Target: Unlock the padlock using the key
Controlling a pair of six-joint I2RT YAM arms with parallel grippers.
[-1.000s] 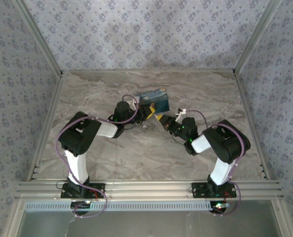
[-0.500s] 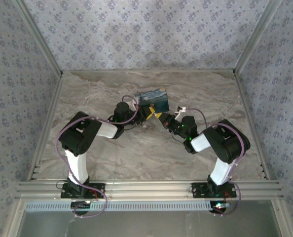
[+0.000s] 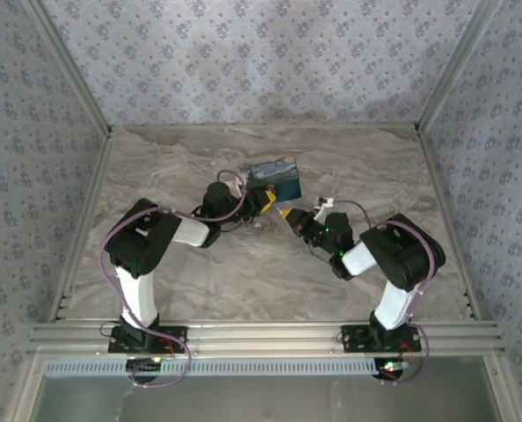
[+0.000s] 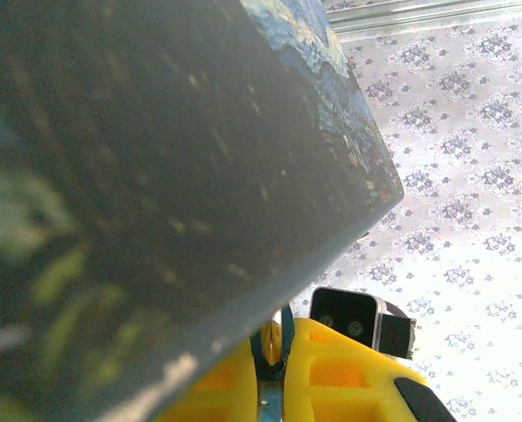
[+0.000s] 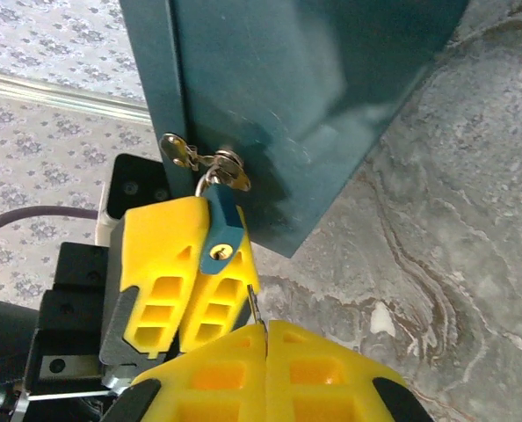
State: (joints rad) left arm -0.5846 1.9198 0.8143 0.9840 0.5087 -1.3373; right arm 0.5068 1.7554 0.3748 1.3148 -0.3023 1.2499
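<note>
one tiny teal padlock, thin metal key

Right pincer edged toward box half second back, since eased off again, now just below box's near corner. Right wrist and cable loop dropped slightly away from box. Box's left edge a touch further left.

Lab test cell (aluminium frame, wallpapered walls)
</note>
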